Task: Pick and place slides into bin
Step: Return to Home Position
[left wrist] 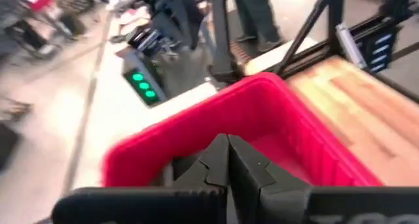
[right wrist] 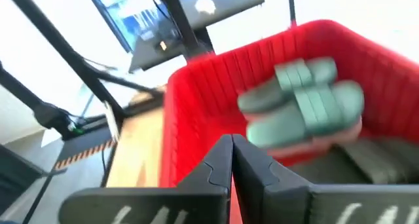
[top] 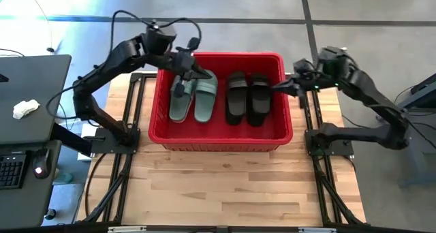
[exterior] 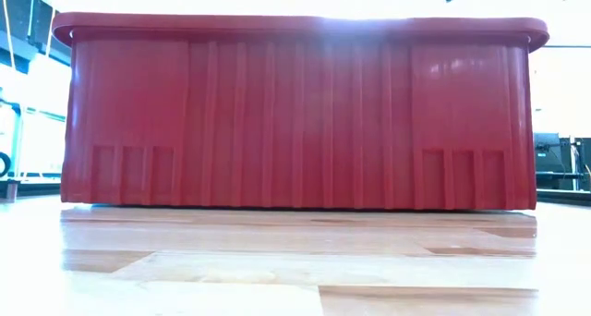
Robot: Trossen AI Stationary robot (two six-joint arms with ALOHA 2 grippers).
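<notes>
The slides lie inside the bin point(top: 218, 139), a big red crate sitting in the upper middle of the high view on the wooden table point(top: 225, 185). The green slides point(top: 194, 97) lie side by side in the left half of the bin, straps up, and the black slides point(top: 247, 97) lie side by side just right of centre, close to the green pair but apart from it. From the right wrist camera the green slides point(right wrist: 308, 99) sit on the floor of the bin point(right wrist: 203, 93), and a pale pink edge point(right wrist: 355, 128) shows just under them, too blurred to say more. In the low view the bin point(exterior: 295, 122) fills nearly the whole frame with its ribbed red wall, so nothing inside it can be seen from there. The left gripper point(top: 203, 76) hangs over the upper left part of the bin, above the far ends of the green slides; seen from its own wrist, the left gripper point(left wrist: 226, 152) has its two dark fingers pressed together with nothing between them, the bin's rim point(left wrist: 262, 96) beyond. The right gripper point(top: 278, 87) points in from the right, over the bin's right rim near the black pair; the right gripper point(right wrist: 232, 152) is likewise closed tip to tip and carries nothing. At the far left of the high view a dark desk holds a crumpled white cloth point(top: 26, 109).
</notes>
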